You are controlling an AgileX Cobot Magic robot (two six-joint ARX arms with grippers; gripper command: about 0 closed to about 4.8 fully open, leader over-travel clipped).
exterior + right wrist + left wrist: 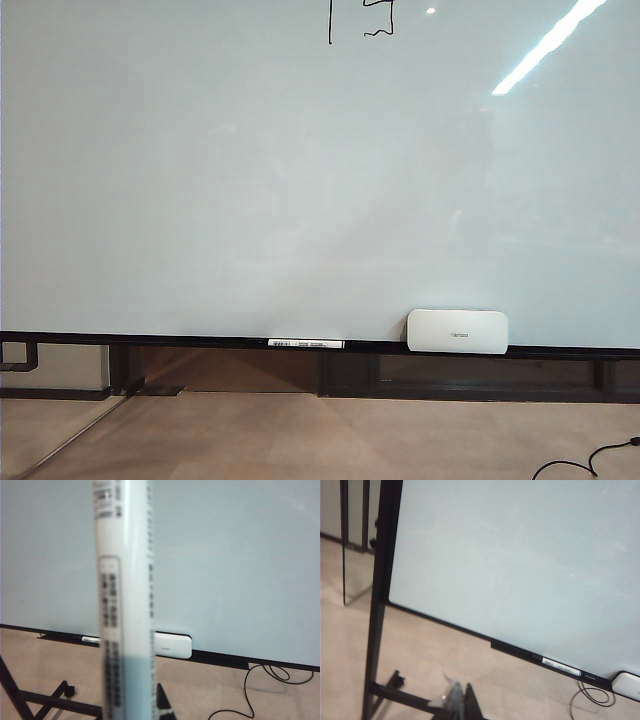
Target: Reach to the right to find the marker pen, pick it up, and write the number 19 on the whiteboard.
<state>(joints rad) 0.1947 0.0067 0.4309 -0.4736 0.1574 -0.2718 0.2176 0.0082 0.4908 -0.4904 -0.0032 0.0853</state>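
Right gripper [142,715]: clamped on the pen [125,595], which stands upright close before its cam, well back from the board [300,200]. Probably pulled clear since writing looks done. Left gripper [460,705]: only dark tips show, blurred; can't tell if wide or narrow, nothing seen in it. The 19 [360,22] sits top centre of board, partly cut off: thin black stroke for the 1, boxy 9. Eraser [457,331] rests on tray, lower right; a 2nd marker [306,343] lies left of it.

Glossy, smooth whiteboard [250,180] in thin dark frame; smooth white plastic-looking eraser [457,331]; matt beige floor [300,440].
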